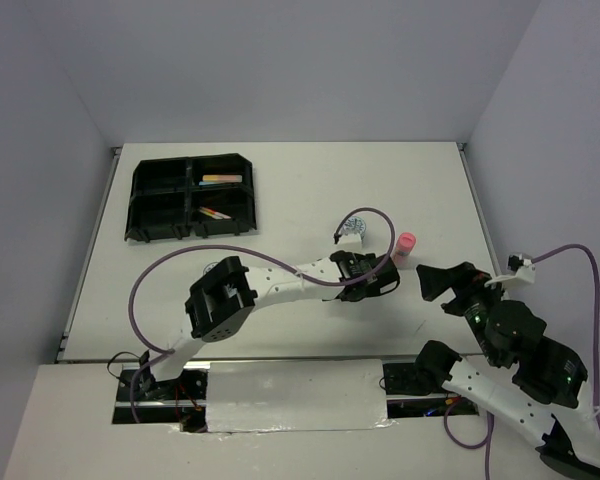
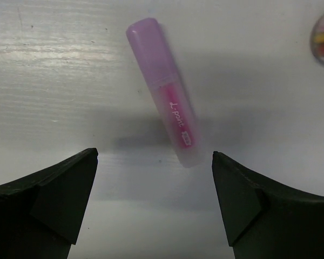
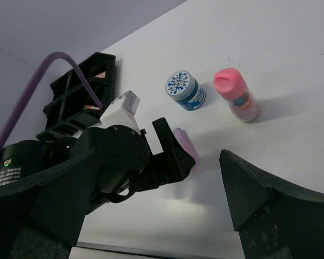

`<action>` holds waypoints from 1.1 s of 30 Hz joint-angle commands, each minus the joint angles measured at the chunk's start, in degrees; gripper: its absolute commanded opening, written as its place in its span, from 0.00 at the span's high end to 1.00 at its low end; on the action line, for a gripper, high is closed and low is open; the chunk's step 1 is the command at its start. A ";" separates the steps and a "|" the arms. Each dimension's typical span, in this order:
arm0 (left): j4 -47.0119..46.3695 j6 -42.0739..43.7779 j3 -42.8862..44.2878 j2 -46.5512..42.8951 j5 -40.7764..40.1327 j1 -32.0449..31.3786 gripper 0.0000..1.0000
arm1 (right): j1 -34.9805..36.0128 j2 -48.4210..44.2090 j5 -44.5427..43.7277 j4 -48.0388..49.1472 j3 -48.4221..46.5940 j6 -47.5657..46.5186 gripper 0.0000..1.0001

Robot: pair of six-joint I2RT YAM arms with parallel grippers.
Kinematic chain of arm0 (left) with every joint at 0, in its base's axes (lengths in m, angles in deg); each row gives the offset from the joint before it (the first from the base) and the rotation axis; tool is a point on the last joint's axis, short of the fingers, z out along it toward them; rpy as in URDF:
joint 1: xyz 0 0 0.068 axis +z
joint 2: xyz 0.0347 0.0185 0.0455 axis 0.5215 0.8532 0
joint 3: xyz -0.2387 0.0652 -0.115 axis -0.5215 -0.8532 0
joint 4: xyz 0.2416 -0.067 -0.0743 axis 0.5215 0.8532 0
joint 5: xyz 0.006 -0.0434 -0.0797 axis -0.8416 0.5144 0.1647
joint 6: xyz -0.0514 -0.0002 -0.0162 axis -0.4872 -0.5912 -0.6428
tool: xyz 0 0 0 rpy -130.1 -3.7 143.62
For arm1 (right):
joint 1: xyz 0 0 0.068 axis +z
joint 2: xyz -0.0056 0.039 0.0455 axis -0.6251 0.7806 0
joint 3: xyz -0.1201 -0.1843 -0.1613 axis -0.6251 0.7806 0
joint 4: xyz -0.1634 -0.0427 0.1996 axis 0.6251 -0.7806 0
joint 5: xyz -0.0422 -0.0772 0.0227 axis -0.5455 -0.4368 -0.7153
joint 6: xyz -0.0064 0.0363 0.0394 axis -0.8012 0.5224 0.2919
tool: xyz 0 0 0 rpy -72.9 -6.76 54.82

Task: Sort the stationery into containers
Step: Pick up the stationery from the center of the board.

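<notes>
Because the pink marker (image 2: 164, 91) lies flat on the table (image 1: 280, 180) with its cap end pointing away from my left wrist camera, I have my left gripper (image 2: 154, 162) low over it with the jaws spread wide, 1 finger on each side of the barrel's near end and neither touching it. That straddle looks to me like the set-up for a pinch across the barrel. The marker sits a little skewed between the fingers, so I judge the closing could turn it before it is squeezed.

My right gripper (image 1: 432, 280) hangs near the right side of the table, jaws also parted and holding nothing. I think it waits there to keep out of the left arm's way. Just beyond it stands the pink-capped bottle (image 1: 405, 247), upright, and a little to its left the blue tub (image 1: 353, 228), also upright with its patterned lid on. Both are on the table, well apart from the tray (image 1: 145, 215).

That black tray sits at the far left corner, 4 compartments in 2 rows. The far right compartment (image 1: 221, 180) holds a few thin markers lying crosswise, and the near right one (image 1: 215, 213) holds a few more. In the 2 left compartments I can make out nothing from above
</notes>
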 commanded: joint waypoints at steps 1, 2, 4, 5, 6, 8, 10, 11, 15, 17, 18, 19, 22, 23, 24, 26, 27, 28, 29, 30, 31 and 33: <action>3.58 -2.34 2.82 1.74 -2.79 0.58 0.01 | -0.31 -2.24 -0.11 0.11 0.18 -1.38 0.00; 4.11 -2.52 4.04 2.19 -3.84 0.58 0.01 | -0.23 -2.85 0.07 0.38 0.36 -1.65 0.00; 4.64 -2.26 5.02 3.59 -4.47 0.75 0.01 | -0.23 -3.12 0.95 1.61 0.80 -2.44 0.00; 4.38 -2.00 5.80 4.12 -4.47 0.93 0.01 | -0.23 -3.21 1.13 1.96 0.89 -2.61 0.00; 4.12 -1.30 6.25 4.56 -4.21 1.19 0.01 | -0.23 -3.21 1.39 2.57 1.07 -3.14 0.00; 3.24 -0.41 7.39 6.14 -3.68 1.89 0.01 | -0.23 -3.04 2.09 3.19 1.42 -3.58 0.00; 4.02 -0.23 8.79 7.72 -3.59 2.42 0.01 | -0.23 -2.86 2.62 3.98 2.03 -4.11 0.00; 4.63 -0.50 9.24 8.25 -3.76 2.51 0.01 | -0.31 -2.60 3.15 4.25 2.21 -4.28 0.00; 5.52 -1.81 7.41 9.22 -4.12 3.74 0.02 | -0.23 -2.42 3.85 5.21 2.56 -5.16 0.00; 4.74 -1.99 5.82 8.96 -3.59 4.44 0.03 | -0.23 -2.59 4.03 5.74 2.65 -5.69 0.00; 4.55 -1.91 4.68 8.87 -2.81 5.14 0.06 | -0.31 -2.68 4.12 6.00 2.65 -5.69 0.00; 5.07 -1.91 4.15 8.78 -2.71 5.41 0.09 | -0.23 -2.77 4.21 6.09 2.74 -5.78 0.00; 5.52 -2.43 1.25 7.12 -4.03 5.85 0.31 | -0.23 -2.95 4.65 6.53 2.74 -6.04 0.00; 5.08 -2.87 0.02 5.37 -4.29 6.11 0.50 | -0.31 -2.95 4.91 6.71 2.82 -6.22 0.00; 4.99 -3.31 -2.77 4.31 -4.64 6.29 0.59 | -0.31 -2.95 5.08 6.80 2.91 -6.31 0.00; 4.03 -4.36 -5.77 0.90 -5.26 7.07 0.74 | -0.23 -2.95 5.35 7.49 3.44 -6.31 0.00; 3.68 -4.54 -8.66 -0.43 -5.35 7.52 0.90 | -0.23 -3.03 5.96 7.76 3.61 -6.40 0.00; 3.33 -4.89 -9.99 -3.14 -5.61 7.87 0.97 | -0.31 -3.04 6.14 8.37 4.05 -6.57 0.00; 2.63 -4.89 -11.23 -4.48 -5.78 8.66 1.00 | -0.23 -3.04 6.40 8.73 4.14 -6.66 0.00; 1.92 -4.63 -13.50 -6.06 -6.22 9.10 1.00 | -0.23 -2.86 6.75 8.90 4.23 -6.83 0.00; 1.65 -4.54 -14.48 -7.64 -7.62 9.45 1.00 | -0.23 -2.69 6.93 9.17 4.40 -6.92 0.00; 1.39 -4.37 -16.32 -12.82 -9.29 11.20 1.00 | -0.23 -2.33 7.11 9.43 4.49 -7.10 0.00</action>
